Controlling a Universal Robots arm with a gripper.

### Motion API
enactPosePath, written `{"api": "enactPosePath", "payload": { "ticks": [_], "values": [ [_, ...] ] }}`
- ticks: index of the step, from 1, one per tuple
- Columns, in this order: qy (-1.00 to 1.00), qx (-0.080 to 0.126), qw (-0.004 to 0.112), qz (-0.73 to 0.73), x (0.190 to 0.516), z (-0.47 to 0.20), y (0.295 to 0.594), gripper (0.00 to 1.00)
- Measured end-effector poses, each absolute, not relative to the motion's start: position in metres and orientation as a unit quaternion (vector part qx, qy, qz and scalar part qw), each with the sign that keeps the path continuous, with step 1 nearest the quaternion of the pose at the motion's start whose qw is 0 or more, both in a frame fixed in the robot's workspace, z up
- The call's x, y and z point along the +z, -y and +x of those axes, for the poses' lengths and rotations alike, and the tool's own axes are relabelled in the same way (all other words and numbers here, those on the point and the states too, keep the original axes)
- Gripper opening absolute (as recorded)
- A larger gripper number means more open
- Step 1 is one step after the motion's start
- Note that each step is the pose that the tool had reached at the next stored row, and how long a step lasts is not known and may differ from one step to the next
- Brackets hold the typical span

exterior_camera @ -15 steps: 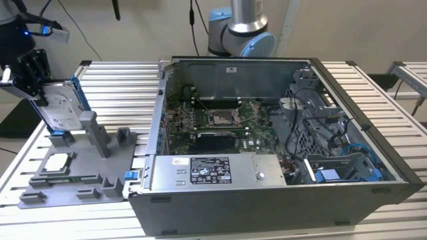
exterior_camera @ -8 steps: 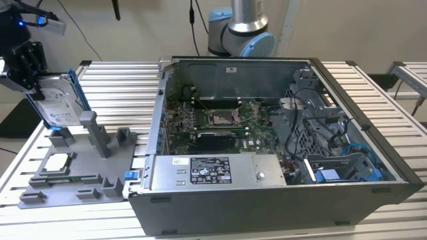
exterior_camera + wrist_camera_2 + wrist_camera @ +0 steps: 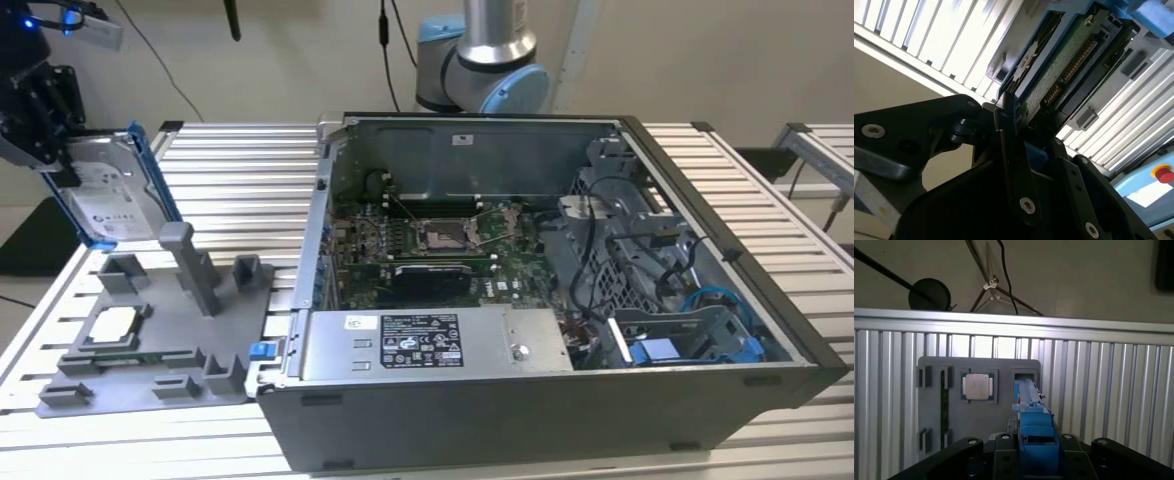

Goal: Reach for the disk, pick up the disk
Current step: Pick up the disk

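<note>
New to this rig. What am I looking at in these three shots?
One robot arm works over a slatted table. The exterior view is from a camera off the arm; both wrist views ride on the arm by its gripper. On the table sit an open PC case and a grey tray holding a chip. The fingers are shut on the disk, a blue-framed hard drive held on edge over the tray, at the exterior view's left.

The blue-framed silver disk (image 3: pixel 110 200) hangs on edge, clear above the grey tray (image 3: pixel 134 300).
</note>
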State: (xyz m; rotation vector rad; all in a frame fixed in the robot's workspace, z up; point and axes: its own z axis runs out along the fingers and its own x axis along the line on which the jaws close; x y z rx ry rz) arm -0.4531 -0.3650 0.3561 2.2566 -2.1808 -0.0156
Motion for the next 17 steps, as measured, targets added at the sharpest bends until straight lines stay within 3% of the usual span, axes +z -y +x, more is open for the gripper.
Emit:
{"api": "enactPosePath", "payload": {
  "ticks": [17],
  "values": [
    [0.695, -0.005, 0.002, 0.719, 0.395, -0.453, 0.365, 0.0]
  ]
}}
